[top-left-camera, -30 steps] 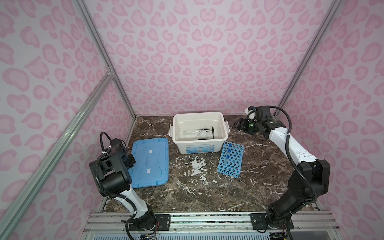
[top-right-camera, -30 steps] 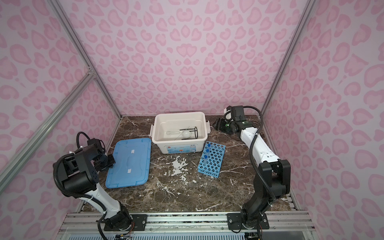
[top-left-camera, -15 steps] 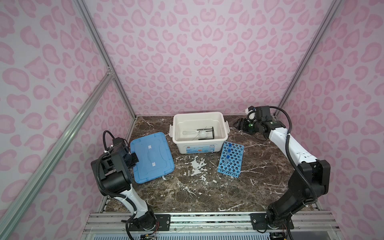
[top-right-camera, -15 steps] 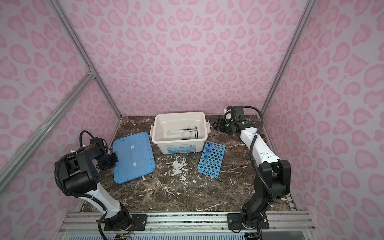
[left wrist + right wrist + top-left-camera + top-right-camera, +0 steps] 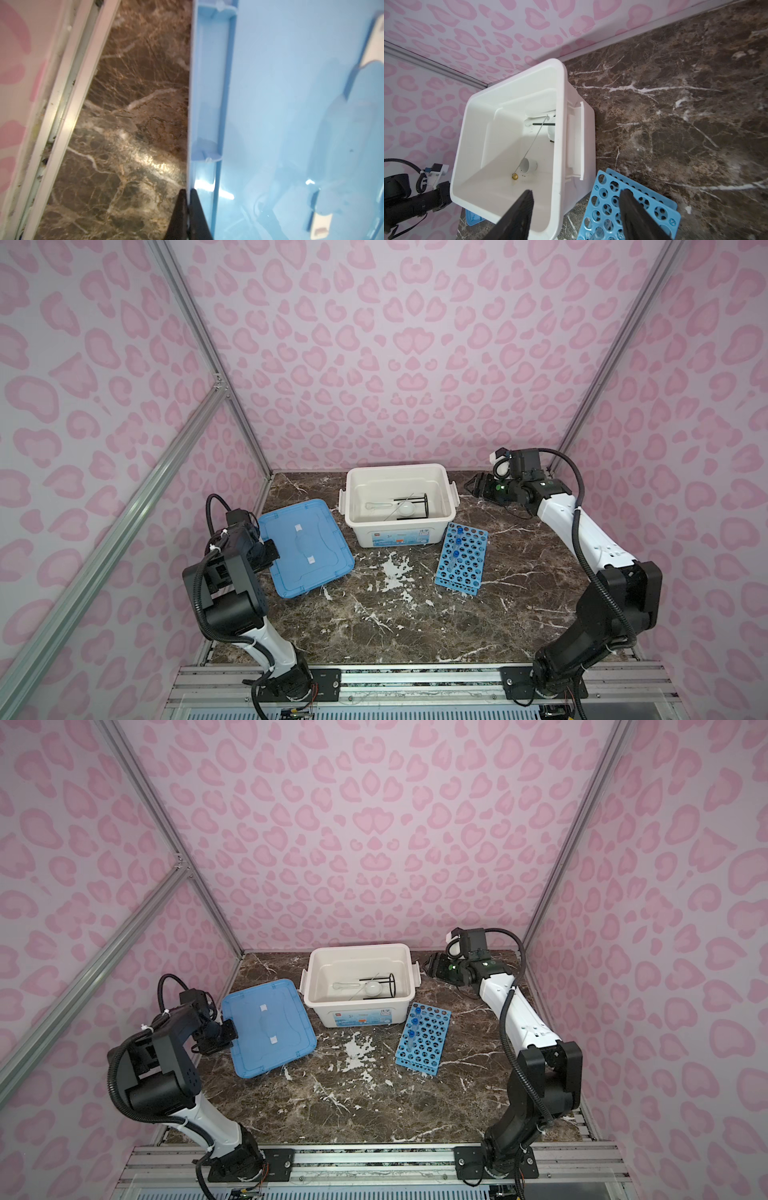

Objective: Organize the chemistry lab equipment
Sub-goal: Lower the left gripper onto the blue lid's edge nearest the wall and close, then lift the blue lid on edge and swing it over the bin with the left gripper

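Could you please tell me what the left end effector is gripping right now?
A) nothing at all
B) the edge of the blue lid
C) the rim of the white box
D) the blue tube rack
B: in the left wrist view the left end effector is pinched shut on the edge of the blue lid.

Two slender robot arms, the left arm (image 5: 232, 597) and the right arm (image 5: 582, 539), are bolted through black base plates (image 5: 515, 681) to a silver slotted rail (image 5: 415, 680) at the near edge. Boxy matte-black joints alternate with glossy white shells, and ribbed black cables (image 5: 198, 593) loop alongside. The right gripper (image 5: 577, 191) has black, ridged, wedge-shaped fingers (image 5: 519, 212), with a green light (image 5: 498, 488) behind them.
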Tool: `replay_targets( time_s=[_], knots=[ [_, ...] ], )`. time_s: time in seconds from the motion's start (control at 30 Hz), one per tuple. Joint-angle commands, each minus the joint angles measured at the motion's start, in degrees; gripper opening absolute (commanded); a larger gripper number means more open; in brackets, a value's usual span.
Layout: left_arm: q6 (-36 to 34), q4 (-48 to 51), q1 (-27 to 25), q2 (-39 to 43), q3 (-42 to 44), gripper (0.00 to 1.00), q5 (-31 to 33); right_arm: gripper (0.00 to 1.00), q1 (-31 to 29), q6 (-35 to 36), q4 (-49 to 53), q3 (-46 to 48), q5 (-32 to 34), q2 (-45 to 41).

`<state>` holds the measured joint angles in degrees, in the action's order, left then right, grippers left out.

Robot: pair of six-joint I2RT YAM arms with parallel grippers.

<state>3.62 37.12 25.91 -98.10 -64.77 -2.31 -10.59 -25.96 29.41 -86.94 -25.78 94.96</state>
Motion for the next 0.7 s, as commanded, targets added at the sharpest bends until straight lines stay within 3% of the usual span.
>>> replay_targets(
  time_s=[0.0, 0.67],
  knots=[
    [1.2, 2.5, 0.0, 2.7, -1.6, 0.04, 1.2, 0.67, -0.8, 0.5, -1.1, -1.4, -1.1, 1.2],
    [3.2, 11.6, 0.0, 13.8, -14.1, 0.03, 4.4, 0.68, -2.0, -0.2, -2.7, -3.3, -3.6, 1.7]
  ],
)
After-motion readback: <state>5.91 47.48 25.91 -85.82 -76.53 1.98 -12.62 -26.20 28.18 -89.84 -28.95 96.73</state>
